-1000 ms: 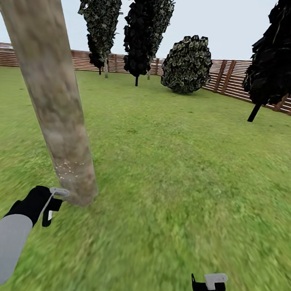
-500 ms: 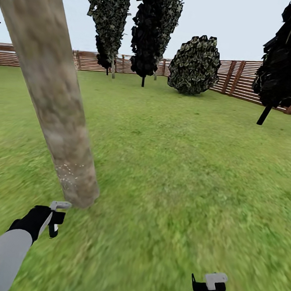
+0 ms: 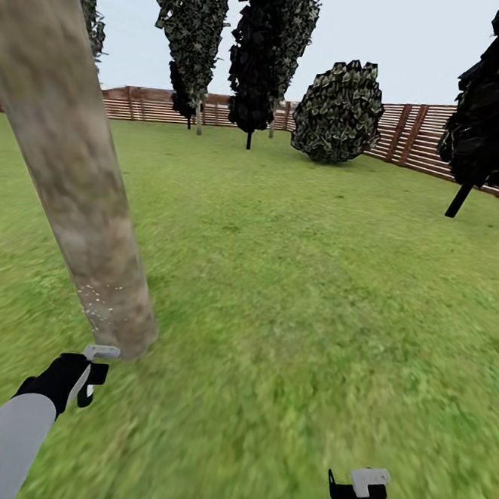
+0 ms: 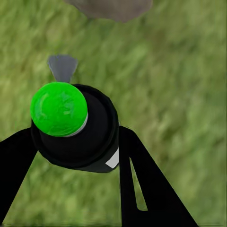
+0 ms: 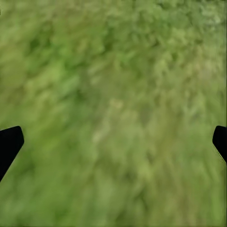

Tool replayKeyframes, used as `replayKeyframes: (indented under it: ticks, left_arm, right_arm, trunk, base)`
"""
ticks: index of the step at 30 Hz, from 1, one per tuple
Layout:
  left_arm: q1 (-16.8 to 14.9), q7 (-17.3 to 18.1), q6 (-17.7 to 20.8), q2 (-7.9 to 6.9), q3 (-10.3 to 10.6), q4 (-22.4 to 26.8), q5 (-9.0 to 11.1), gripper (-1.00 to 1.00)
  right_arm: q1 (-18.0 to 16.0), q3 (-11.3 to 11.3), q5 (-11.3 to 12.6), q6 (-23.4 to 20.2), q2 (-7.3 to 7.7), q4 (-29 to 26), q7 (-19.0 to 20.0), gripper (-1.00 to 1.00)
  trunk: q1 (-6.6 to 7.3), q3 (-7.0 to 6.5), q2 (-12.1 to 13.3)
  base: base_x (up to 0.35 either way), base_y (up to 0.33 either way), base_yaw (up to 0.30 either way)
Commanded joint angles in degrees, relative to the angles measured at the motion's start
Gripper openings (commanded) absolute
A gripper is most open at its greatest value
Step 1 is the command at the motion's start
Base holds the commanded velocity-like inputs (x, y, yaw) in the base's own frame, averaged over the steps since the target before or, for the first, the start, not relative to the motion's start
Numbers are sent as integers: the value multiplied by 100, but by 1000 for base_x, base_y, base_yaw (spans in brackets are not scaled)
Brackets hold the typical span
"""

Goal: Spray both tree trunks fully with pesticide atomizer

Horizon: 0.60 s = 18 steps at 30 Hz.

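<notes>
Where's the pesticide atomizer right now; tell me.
The pesticide atomizer sits clamped between the left gripper's fingers, low at the head view's left, just below the base of the near tree trunk, over the grass.

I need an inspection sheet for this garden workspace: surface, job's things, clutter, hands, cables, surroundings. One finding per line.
Surface: grass lawn, blurry green.
Job's things: tree trunk with whitish specks low near its base only; atomizer, black with green top, grey nozzle.
Clutter: nothing seen.
Hands: left hand shut on the atomizer, below the trunk base; right hand open over grass, holding nothing.
Cables: nothing seen.
Surroundings: wooden slat fence, dark trees, round bush.
</notes>
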State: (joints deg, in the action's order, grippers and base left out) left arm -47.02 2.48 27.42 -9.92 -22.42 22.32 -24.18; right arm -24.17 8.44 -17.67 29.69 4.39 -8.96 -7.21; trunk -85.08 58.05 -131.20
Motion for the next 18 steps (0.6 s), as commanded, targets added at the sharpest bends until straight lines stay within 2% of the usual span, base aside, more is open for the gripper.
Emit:
replayKeyframes:
  ticks: [1, 7, 9, 15, 18]
  left_arm:
    - [0, -5, 0, 5, 0, 0, -1, -100]
    - [0, -11, 0, 131, -15, 8, 1, -100]
    - [0, -11, -7, 235, -17, 9, 1, -100]
    - [0, -18, -9, 262, -38, 23, 1, -100]
    - [0, -20, -15, 246, -245, 37, -6, -100]
  right_arm:
    - [0, 0, 0, 1, 0, 0, 0, 100]
    - [0, 0, 0, -1, 0, 0, 0, 100]
    - [0, 0, 0, 0, 0, 0, 0, 100]
    - [0, 0, 0, -1, 0, 0, 0, 100]
    - [0, 0, 0, 0, 0, 0, 0, 100]
  trunk:
    - [0, 0, 0]
    - [0, 0, 0]
    - [0, 0, 0]
    - [0, 0, 0]
    - [0, 0, 0]
  base:
    - [2, -274, 261]
    - [51, -274, 275]
    - [148, -265, 278]
    - [197, -231, 229]
    - [231, -202, 33]
